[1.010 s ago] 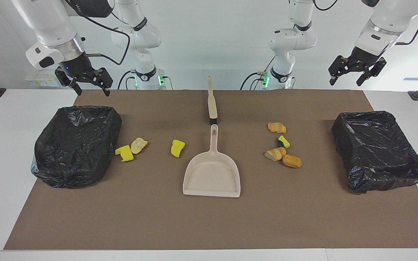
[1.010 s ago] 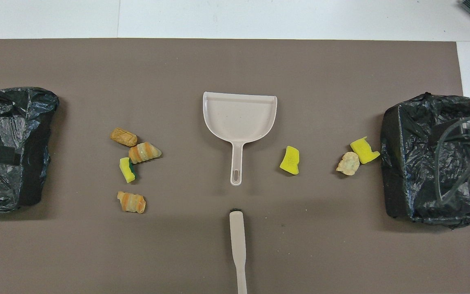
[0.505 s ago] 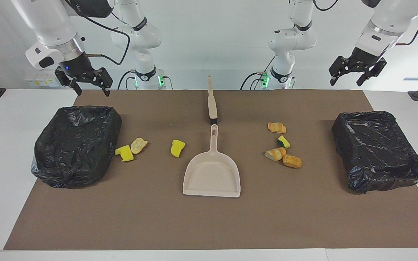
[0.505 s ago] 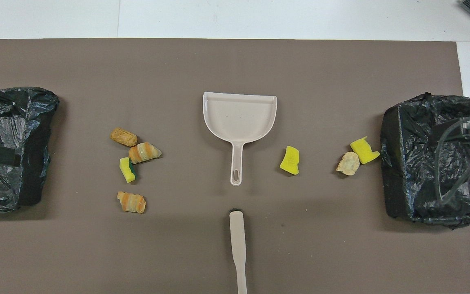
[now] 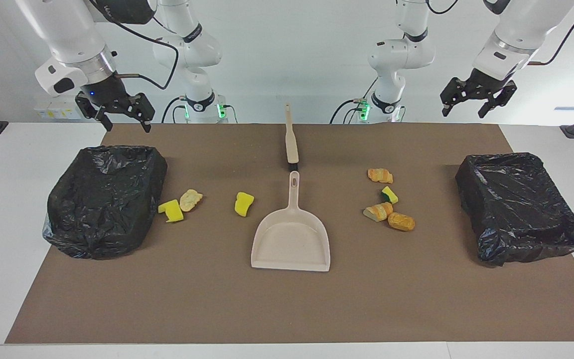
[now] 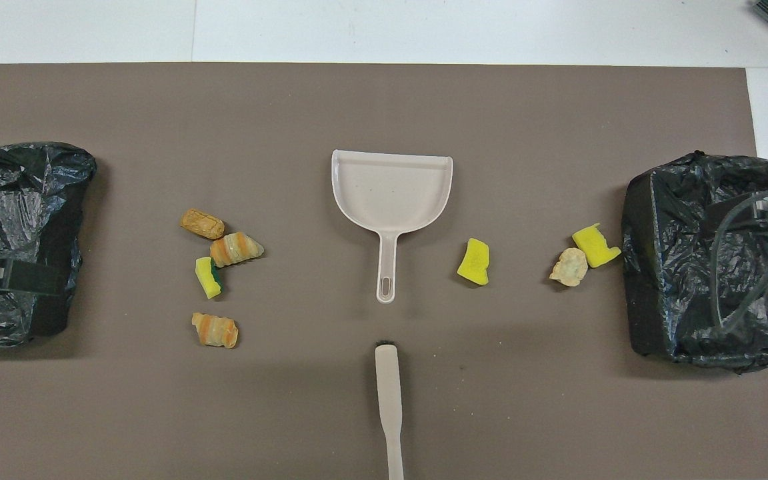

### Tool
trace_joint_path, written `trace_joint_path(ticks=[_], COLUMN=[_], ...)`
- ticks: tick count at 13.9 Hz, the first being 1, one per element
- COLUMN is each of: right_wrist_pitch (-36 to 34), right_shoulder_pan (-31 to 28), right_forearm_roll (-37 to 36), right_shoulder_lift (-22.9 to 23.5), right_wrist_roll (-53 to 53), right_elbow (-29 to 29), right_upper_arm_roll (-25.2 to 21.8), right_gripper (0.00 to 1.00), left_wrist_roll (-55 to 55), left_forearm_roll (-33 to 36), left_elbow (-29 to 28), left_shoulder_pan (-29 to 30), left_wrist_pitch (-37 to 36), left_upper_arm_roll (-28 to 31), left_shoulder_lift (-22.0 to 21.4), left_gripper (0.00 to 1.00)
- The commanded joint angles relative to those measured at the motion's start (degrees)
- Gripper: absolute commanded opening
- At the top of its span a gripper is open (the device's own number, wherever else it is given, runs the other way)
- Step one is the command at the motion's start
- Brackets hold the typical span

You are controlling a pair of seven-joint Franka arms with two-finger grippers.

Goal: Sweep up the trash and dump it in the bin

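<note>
1. Bins: one black-bagged bin (image 5: 105,199) sits at the right arm's end of the surface (image 5: 287,299), one bin (image 5: 518,207) at the left arm's end.
2. Step in hand: left arm has begun to move. Dustpan (image 5: 292,239) and brush (image 5: 291,135) lie untouched at centre, the brush nearer the robots.
3. Trash: four pieces (image 5: 386,202) toward the left arm's end, three pieces (image 5: 202,202) toward the right arm's.
4. Left claw (image 5: 477,97) and right claw (image 5: 116,112) hang raised, fingers apart, empty.
5. Next move, by judgement: grasp the brush and dustpan handles.
6. Only the facing view shows claw height; the overhead view shows the trash spacing.
</note>
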Motion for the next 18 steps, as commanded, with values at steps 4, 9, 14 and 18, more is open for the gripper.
trace_joint_path(ticks=[4, 9, 14, 18], right_wrist_pitch=[-0.31, 1.71, 2.24, 4.17], right_shoulder_pan=[0.61, 0.61, 2.1, 4.03], right_forearm_roll=[0.7, 1.05, 0.87, 1.05], right_shoulder_lift=[-1.0, -1.8, -1.18, 0.4], right_wrist_roll=[0.56, 0.56, 1.09, 1.35], right_elbow=[-1.05, -2.64, -2.82, -3.25], right_upper_arm_roll=[0.35, 0.44, 0.53, 0.53], right_gripper=[1.0, 1.0, 1.0, 1.0], left_wrist_roll=[-8.59, -22.47, -33.91, -43.4], left_forearm_roll=[-0.93, -2.25, -2.77, -4.01], left_elbow=[-13.27, -18.8, -25.32, -30.93], left_shoulder_pan=[-9.35, -21.56, -30.8, -40.64], left_wrist_pitch=[1.19, 4.87, 13.66, 20.67], left_upper_arm_roll=[-0.25, -0.25, -0.25, -0.33], left_shoulder_lift=[-9.8, -9.9, -9.81, -9.37], left_gripper=[1.0, 1.0, 1.0, 1.0])
